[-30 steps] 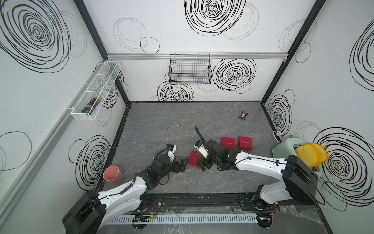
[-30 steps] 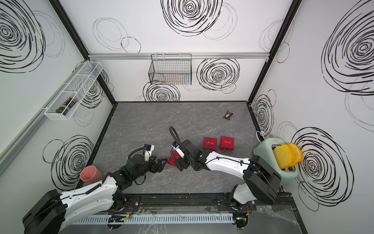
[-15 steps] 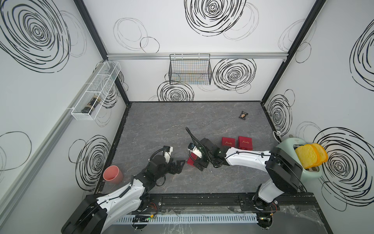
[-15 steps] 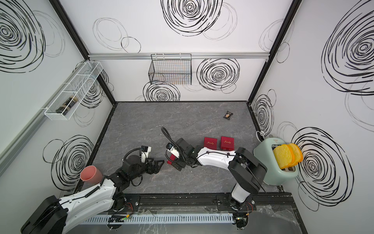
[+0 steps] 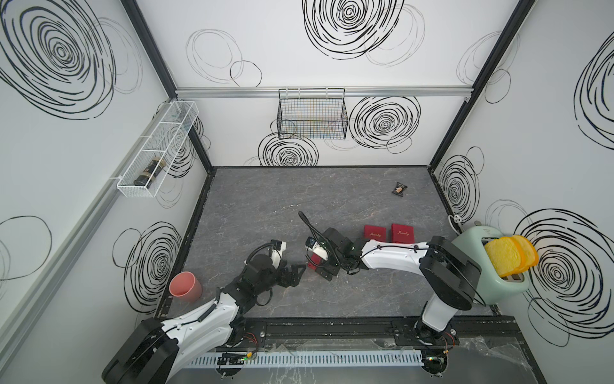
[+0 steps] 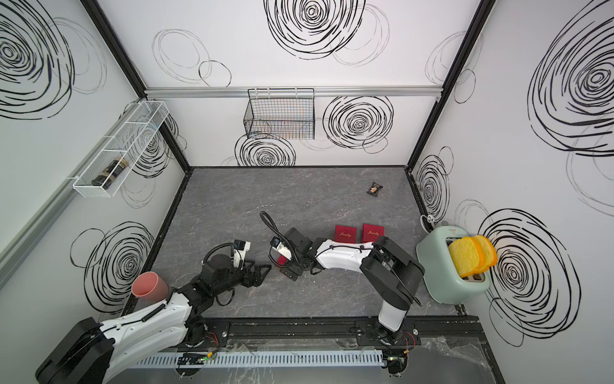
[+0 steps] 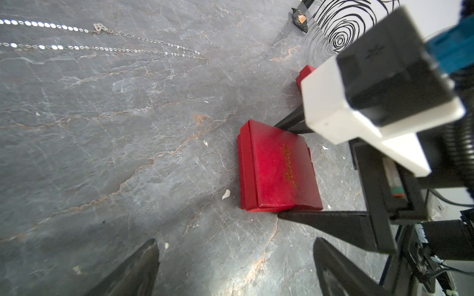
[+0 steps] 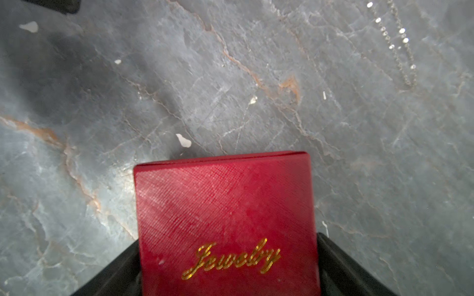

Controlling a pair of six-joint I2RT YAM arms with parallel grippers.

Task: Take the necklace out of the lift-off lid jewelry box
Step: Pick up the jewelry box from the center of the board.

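A red lift-off lid jewelry box (image 5: pixel 312 264) (image 8: pixel 223 200) with gold "Jewelry" lettering lies flat on the grey table, lid on, so its inside is hidden. My right gripper (image 5: pixel 315 266) (image 8: pixel 228 239) stands open. Its black fingers (image 7: pixel 320 220) flank the box's two sides. A thin silver necklace (image 7: pixel 102 38) (image 8: pixel 400 43) lies stretched on the bare table beyond the box. My left gripper (image 5: pixel 297 275) (image 7: pixel 236 243) is open and empty, low over the table. It points at the box from a short way to the left.
Two more closed red boxes (image 5: pixel 375 231) (image 5: pixel 402 232) sit side by side behind the right arm. A pink cup (image 5: pixel 185 286) stands at the front left and a green toaster (image 5: pixel 491 266) at the right edge. A small dark wrapper (image 5: pixel 399 189) lies at the back right.
The right arm has swung its elbow inward. Its gripper and the red box between the fingers have shifted slightly left, toward the left gripper. The left arm has barely moved.
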